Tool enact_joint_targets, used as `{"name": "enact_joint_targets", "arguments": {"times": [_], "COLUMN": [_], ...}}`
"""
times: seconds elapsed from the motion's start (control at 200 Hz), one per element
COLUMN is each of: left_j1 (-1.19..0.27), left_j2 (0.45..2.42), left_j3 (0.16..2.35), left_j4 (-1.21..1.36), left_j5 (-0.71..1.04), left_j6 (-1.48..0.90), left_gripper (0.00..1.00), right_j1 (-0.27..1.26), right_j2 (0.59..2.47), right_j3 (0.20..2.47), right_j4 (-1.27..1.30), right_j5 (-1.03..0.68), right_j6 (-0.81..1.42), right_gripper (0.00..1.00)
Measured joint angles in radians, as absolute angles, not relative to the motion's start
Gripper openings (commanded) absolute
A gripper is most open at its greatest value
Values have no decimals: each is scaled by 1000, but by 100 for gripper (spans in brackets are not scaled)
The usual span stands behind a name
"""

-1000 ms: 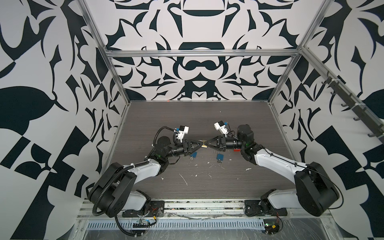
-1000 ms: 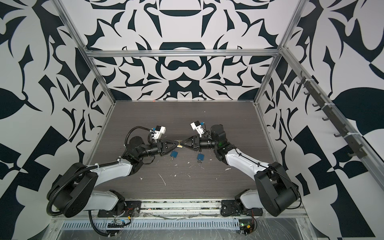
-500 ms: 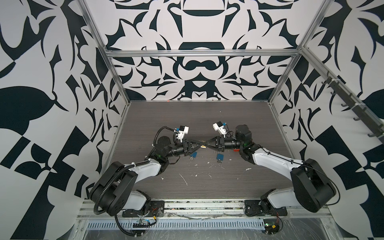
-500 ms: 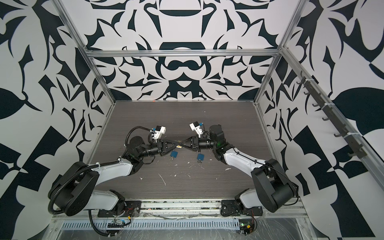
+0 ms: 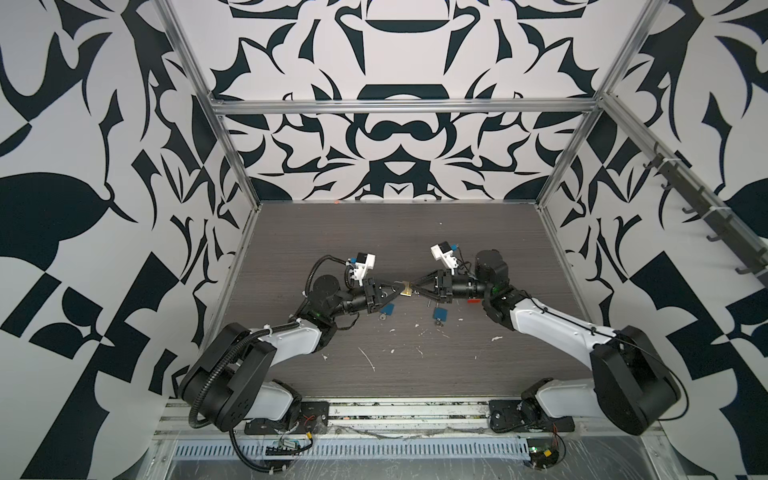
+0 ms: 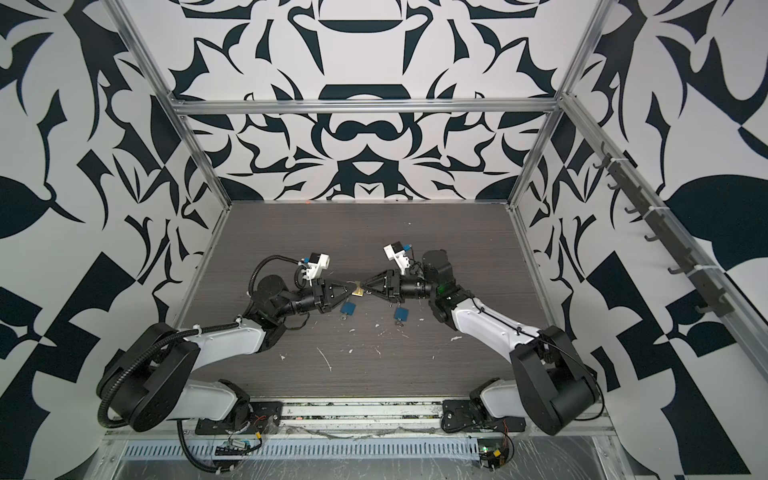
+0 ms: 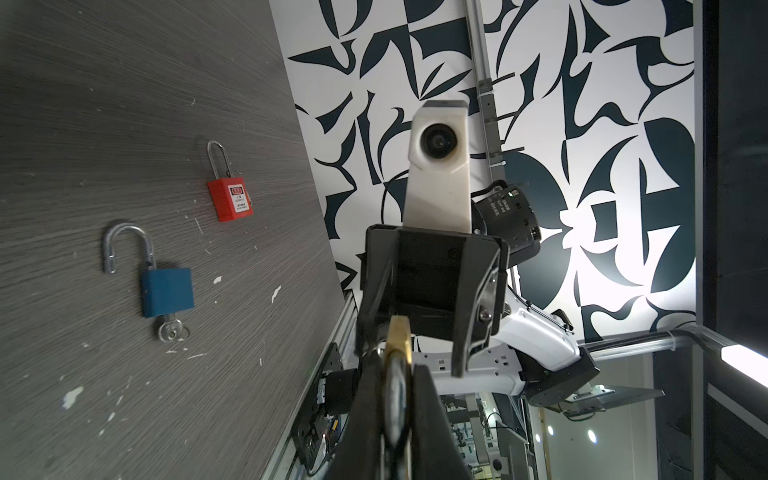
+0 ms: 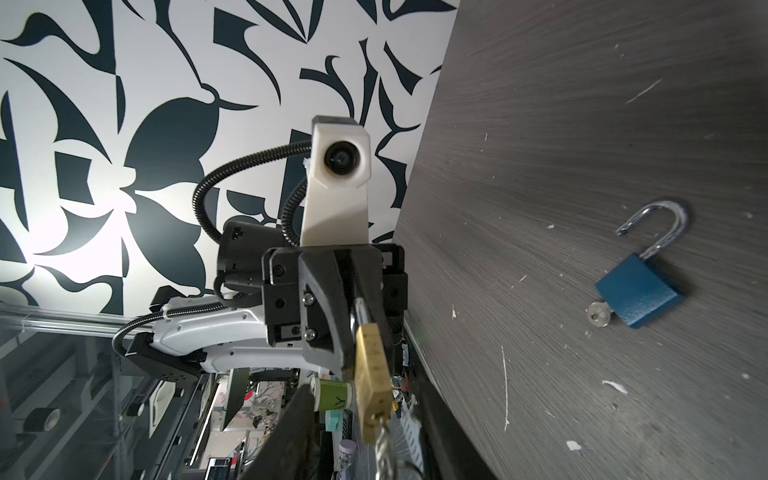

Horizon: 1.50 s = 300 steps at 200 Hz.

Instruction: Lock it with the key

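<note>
- Your left gripper (image 7: 397, 368) is pressed together on the brass padlock (image 8: 372, 365), pinching it at the shackle (image 8: 360, 309) end. It holds the padlock in the air above the table (image 5: 374, 232), between the two arms. The pinch is narrow, so the body can swing or twist once anything pushes on it.
- Your right gripper (image 5: 417, 291) is spread, with a finger on each side of the padlock's bottom end, gripping nothing. If it closes off-centre, it may knock the body sideways instead of catching the key.
- The key (image 8: 382, 444) seems to be the blurred metal piece sticking out of the padlock's bottom. You cannot tell how deep it sits. A loose key could fall out, and a grip on its ring alone would turn nothing.
- Turning against a single pinch may spin the whole padlock in the left fingers, and a slip drops it.
- Whether the shackle is seated is hidden, so if it is not pushed home, turning locks nothing.
- A blue padlock by the left arm (image 5: 388, 309), a blue padlock by the right arm (image 5: 441, 312) and a red padlock (image 7: 230, 199) lie on the table below. A dropped padlock could land among them and be awkward to pick up again.
</note>
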State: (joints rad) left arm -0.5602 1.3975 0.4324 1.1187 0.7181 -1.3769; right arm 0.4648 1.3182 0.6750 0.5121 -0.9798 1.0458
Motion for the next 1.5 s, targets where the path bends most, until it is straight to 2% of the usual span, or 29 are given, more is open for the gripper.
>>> {"name": "enact_joint_targets", "arguments": {"times": [0.23, 0.35, 0.605, 1.025, 1.5], "left_j1": [-560, -560, -560, -560, -559], "left_j2": [1399, 1402, 1402, 1415, 1417], "left_j3": [432, 432, 432, 432, 432], "left_j4": [1151, 1158, 1163, 1168, 1180], "left_j5": [718, 718, 718, 718, 718], "left_j6": [-1391, -1392, -1392, -1395, -1395], "left_gripper": [0, 0, 0, 0, 0], "right_j1": [448, 448, 448, 448, 464], "right_j2": [1263, 1263, 1262, 1261, 1274], "right_j3": [675, 675, 670, 646, 646], "right_j4": [463, 442, 430, 443, 475], "right_j5": [-967, -964, -964, -964, -961], "right_j6": [1008, 994, 992, 1006, 1023], "right_gripper": [36, 26, 25, 16, 13]}}
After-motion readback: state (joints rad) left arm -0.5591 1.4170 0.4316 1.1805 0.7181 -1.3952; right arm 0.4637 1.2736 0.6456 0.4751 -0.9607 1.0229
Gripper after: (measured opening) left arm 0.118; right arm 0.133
